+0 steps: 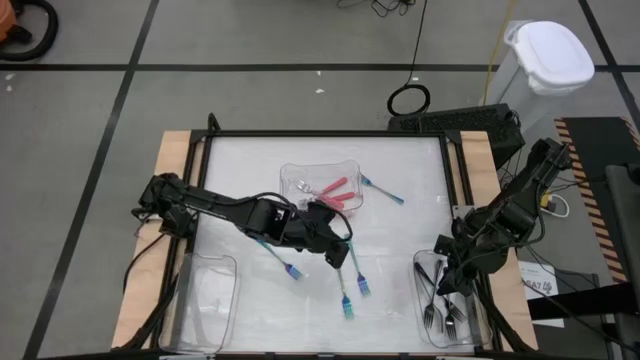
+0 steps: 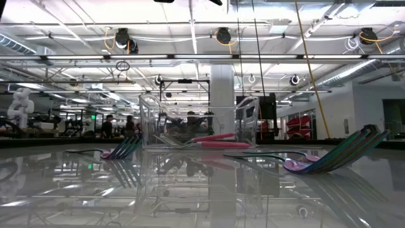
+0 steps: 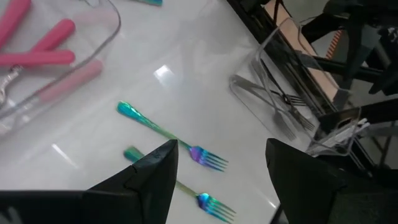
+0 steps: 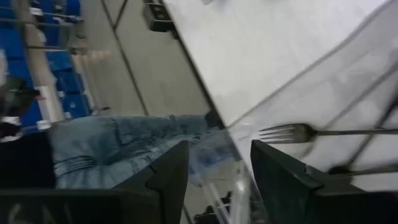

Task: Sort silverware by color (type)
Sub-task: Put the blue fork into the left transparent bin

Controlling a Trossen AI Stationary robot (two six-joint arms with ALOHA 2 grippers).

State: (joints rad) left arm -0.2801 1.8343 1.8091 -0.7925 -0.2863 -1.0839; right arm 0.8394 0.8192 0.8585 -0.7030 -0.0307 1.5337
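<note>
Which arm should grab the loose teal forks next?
Probably left. Its open claw hovers right over two teal forks at mid-table, while the right claw is off at the grey-fork tray by the table's right edge.

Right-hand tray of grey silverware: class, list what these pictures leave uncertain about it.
- High view: the right gripper and arm cover part of the right-hand tray; grey forks overlap, so no count.
- Right wrist view: one grey fork shows; the picture's edge cuts its handle.
- Low view: tray not identifiable.
</note>
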